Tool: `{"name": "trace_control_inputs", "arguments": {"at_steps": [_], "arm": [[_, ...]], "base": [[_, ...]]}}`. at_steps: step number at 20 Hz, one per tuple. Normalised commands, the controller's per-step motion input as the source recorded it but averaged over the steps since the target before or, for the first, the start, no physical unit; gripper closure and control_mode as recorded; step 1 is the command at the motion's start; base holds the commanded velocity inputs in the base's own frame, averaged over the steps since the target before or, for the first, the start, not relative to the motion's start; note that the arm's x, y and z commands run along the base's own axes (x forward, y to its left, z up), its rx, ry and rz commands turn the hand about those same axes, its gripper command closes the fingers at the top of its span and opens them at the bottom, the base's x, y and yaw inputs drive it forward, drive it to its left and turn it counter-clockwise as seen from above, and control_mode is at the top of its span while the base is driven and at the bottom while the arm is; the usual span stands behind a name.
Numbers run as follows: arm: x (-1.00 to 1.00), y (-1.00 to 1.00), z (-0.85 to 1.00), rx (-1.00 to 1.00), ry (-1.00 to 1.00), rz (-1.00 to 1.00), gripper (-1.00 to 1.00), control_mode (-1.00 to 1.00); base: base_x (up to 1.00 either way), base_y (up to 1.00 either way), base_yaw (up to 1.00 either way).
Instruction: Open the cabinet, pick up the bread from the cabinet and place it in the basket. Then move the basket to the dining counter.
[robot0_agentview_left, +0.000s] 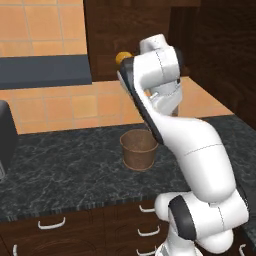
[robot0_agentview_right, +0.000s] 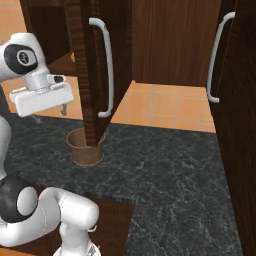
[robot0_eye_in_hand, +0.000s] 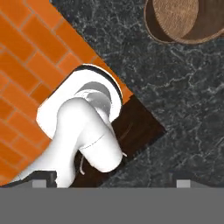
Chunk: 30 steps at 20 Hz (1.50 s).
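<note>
The cabinet (robot0_agentview_right: 165, 45) stands open, its door (robot0_agentview_right: 86, 75) swung out edge-on with the long silver handle (robot0_agentview_right: 106, 70) facing right. The bread (robot0_agentview_left: 121, 57) is a golden lump low in the cabinet (robot0_agentview_left: 125, 30), partly hidden behind my arm. A small brown basket (robot0_agentview_left: 139, 149) (robot0_agentview_right: 87, 147) (robot0_eye_in_hand: 188, 19) sits empty on the black marbled worktop below the cabinet. My gripper (robot0_agentview_right: 49, 115) (robot0_eye_in_hand: 112, 183) hangs open and empty above the worktop, left of the door and pointing down, with the basket off to one side. The dining counter is out of view.
A second tall dark cabinet with a silver handle (robot0_agentview_right: 215, 60) stands at the right. Low drawers with white handles (robot0_agentview_left: 51, 223) run under the worktop (robot0_agentview_right: 170, 175). A dark appliance (robot0_agentview_left: 6, 132) sits at the far left. Orange tiles (robot0_agentview_left: 60, 105) back the wall.
</note>
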Motion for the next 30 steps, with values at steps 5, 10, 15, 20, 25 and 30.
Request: {"name": "trace_control_inputs", "arguments": {"at_steps": [5,10,15,20,25,30], "arm": [[0.28,0.57,0.05,0.26,-0.53,-0.54,-1.0,-1.0],[0.15,0.2,0.0,0.25,-0.5,-0.44,-1.0,-1.0],[0.02,0.0,0.04,0.02,-0.41,-0.28,-1.0,-1.0],[0.38,-0.01,0.36,-0.02,-0.27,-0.17,-1.0,-1.0],[0.32,0.0,0.61,0.03,-0.25,0.0,-1.0,-1.0],[0.23,-0.01,0.24,0.06,-0.22,0.04,-1.0,-1.0]], "base": [[0.0,0.0,0.0],[0.0,0.0,0.0],[0.0,0.0,0.0],[0.0,0.0,0.0],[0.0,0.0,0.0],[0.0,0.0,0.0]]}}
